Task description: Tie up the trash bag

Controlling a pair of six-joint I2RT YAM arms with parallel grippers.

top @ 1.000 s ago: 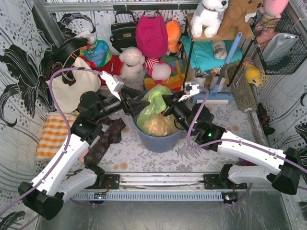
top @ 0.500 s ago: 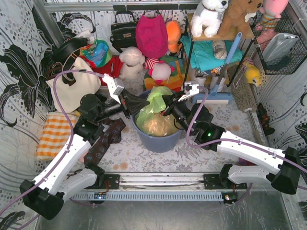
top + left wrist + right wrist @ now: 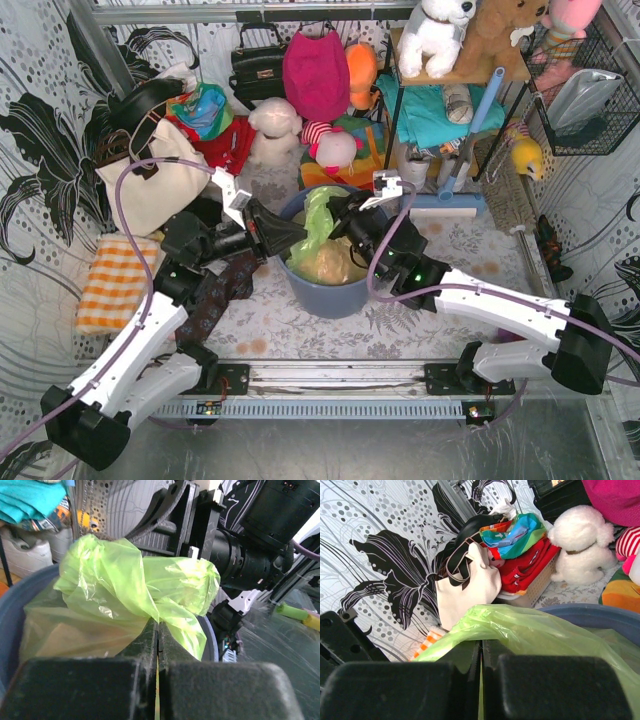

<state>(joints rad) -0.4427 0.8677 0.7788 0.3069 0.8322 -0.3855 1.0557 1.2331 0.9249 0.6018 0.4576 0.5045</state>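
Where the two arms meet over the middle of the surface (image 3: 300, 325), the trash bag (image 3: 322, 228) sits inside the blue-grey bin (image 3: 330, 298). Its lime-green upper part is gathered above the rim, and tan crumpled paper shows through the plastic lower down.

Left gripper (image 3: 298, 233): jaws pressed fully together, pinching a fold of the green film at the bag's left side. The left wrist view shows a sliver of plastic caught in the seam between the fingers, with the bunched top of the bag rising just beyond them.

Right gripper (image 3: 338, 222): jaws likewise fully closed on the bag's plastic, from the right side. The right wrist view shows green film draped over the closed fingers and a thin strip held between them.

The two grippers face each other across the gathered top, close together. In the left wrist view the right gripper's black body stands directly behind the bag. Whether the top is knotted cannot be told.

Surroundings: a white tote bag (image 3: 150, 185) stands behind the left arm, and an orange checked cloth (image 3: 110, 280) lies at the left edge of the surface. A dark patterned cloth (image 3: 225, 290) lies beside the bin, under the left arm. A white plush toy (image 3: 275, 125) sits behind the bin, and a magenta bag (image 3: 315, 75) hangs at the back.
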